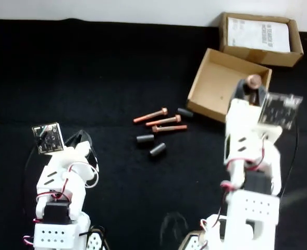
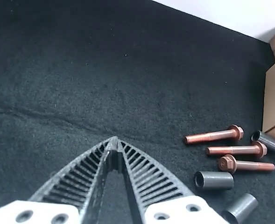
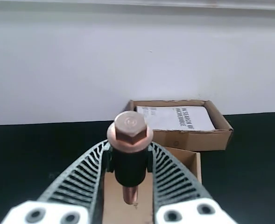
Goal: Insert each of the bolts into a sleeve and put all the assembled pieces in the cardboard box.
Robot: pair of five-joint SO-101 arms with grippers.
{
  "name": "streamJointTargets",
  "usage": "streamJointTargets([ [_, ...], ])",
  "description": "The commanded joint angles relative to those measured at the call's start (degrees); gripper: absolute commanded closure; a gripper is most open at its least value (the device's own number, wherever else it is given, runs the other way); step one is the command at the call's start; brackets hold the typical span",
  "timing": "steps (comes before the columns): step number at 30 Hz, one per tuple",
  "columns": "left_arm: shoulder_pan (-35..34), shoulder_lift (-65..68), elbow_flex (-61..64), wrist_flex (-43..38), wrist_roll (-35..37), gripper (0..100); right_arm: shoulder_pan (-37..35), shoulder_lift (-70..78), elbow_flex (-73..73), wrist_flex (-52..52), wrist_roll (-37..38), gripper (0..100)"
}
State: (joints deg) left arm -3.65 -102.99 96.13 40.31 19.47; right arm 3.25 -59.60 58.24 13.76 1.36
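While assembled piece (image 3: 129,163), bolt in sleeve, is clamped in right claw (image 3: 129,148) above cardboard box (image 1: 210,83), drop-off step is judged in hand. Lowering and release are called for. Left claw (image 2: 114,142) is pressed together, well apart from box. Loose bolts (image 1: 162,121), sleeves (image 1: 145,139) are seen beside box.

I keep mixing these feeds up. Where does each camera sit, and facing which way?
High view: fixed overhead, looking down at the table; left arm and right arm show.
Left wrist view: on the left arm, looking past its shut left gripper at loose bolts and sleeves.
Right wrist view: on the right arm, facing the wall; right gripper holds a sleeved bolt above the cardboard box.
Shared: loose bolts, in high and left wrist views.
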Motion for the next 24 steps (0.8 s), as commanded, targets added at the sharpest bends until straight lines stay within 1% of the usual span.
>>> streamJointTargets([
  [1, -0.4, -0.66, 1.01, -0.7, 0.0, 98, 2.68, 9.8, -11.38, -1.27, -0.53, 99.1],
  [4, -0.4, -0.22, 1.01, -0.09, 0.0, 98, 3.12, 16.75, -16.75, -1.19, -0.53, 99.1],
  [8, 0.48, -0.4, 1.01, 6.42, 0.09, 98, 2.86, 24.84, -21.32, -1.19, -0.53, 99.1],
  [11, 1.8, -0.31, 1.01, 6.95, 0.09, 98, 2.77, 30.55, -24.48, 0.57, -0.53, 99.1],
  [14, 2.15, -0.22, 1.01, 6.95, 0.0, 98, 2.77, 35.3, -30.02, 7.69, -0.53, 99.1],
  [19, 2.15, -0.22, 1.01, 7.03, 0.0, 98, 2.77, 43.56, -42.15, 22.46, -0.53, 99.1],
  [24, 2.15, -0.22, 1.01, 7.03, -0.09, 98, 2.77, 52.79, -53.41, 32.75, -0.53, 99.1],
])
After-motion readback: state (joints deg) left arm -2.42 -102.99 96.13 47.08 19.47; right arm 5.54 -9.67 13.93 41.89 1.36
